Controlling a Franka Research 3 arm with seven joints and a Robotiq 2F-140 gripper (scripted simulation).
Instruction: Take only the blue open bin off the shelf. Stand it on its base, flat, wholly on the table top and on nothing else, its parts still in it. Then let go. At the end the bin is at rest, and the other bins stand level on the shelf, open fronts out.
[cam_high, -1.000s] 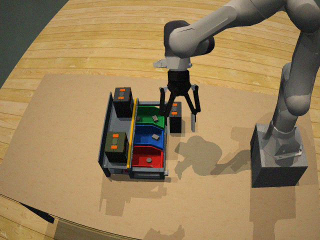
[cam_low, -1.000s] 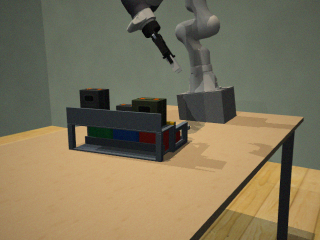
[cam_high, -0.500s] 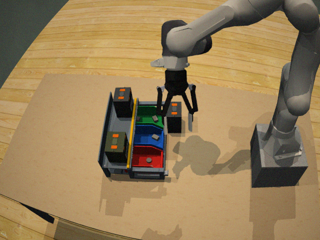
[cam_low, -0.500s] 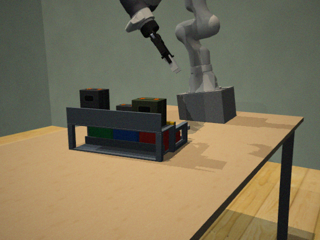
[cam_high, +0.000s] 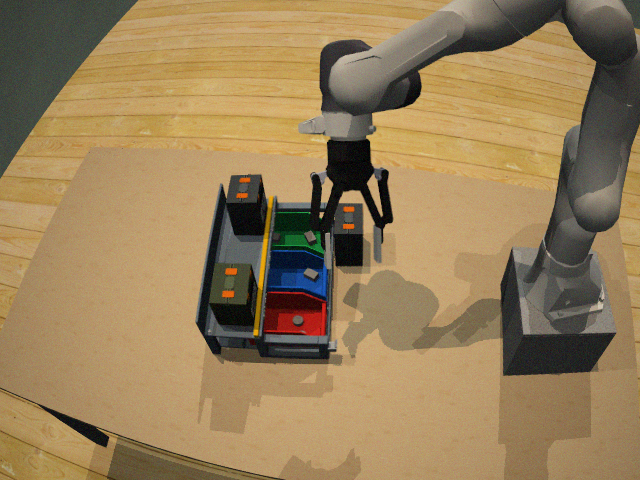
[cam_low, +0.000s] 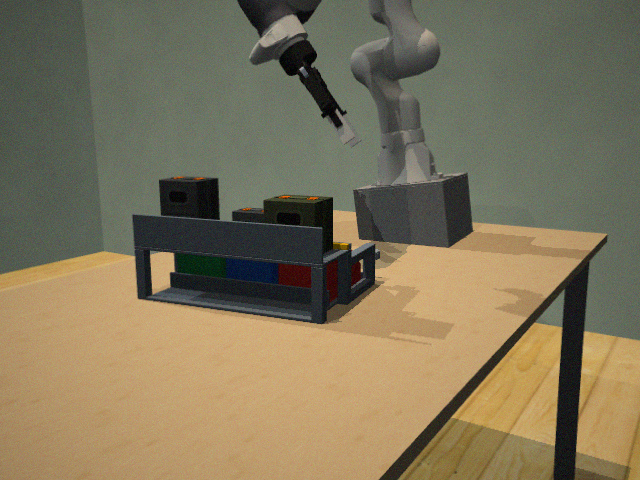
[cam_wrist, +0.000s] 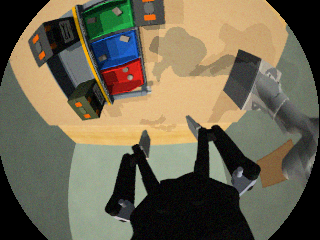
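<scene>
The gripper (cam_high: 352, 235) hangs high above the bench (cam_high: 129, 268), well clear of everything on it, with its fingers (cam_high: 377, 251) spread partway and nothing between them. In the exterior view the gripper (cam_low: 345, 131) points down at a slant, in the air between the shelf (cam_low: 227, 238) and the arm's grey pedestal (cam_low: 454, 206). From the top view it appears over the far end of the shelf (cam_high: 209, 268), near the green bin (cam_high: 292, 229) and a black box (cam_high: 348, 235) that stands on the bench just beside that end. The blue bin (cam_high: 294, 276) sits in the shelf's lower row, in the middle, between the green bin and the red bin (cam_high: 292, 312), touching or very nearly touching both. A small grey block (cam_high: 311, 273) lies inside the blue bin; the green bin holds two grey pieces (cam_high: 310, 237) and the red bin a round grey one (cam_high: 297, 320). A yellow bar (cam_high: 262, 268) runs along the row of bins and separates them from the shelf's upper deck. On that deck stand a black box (cam_high: 245, 204) at the far end and an olive box (cam_high: 231, 292) at the near end, each with orange marks on top. In the wrist view the shelf (cam_wrist: 63, 70) with its three bins lies far below, the blue bin (cam_wrist: 116, 47) in the middle, and the gripper (cam_wrist: 168, 132) fingers frame the bench edge with open space between them.
</scene>
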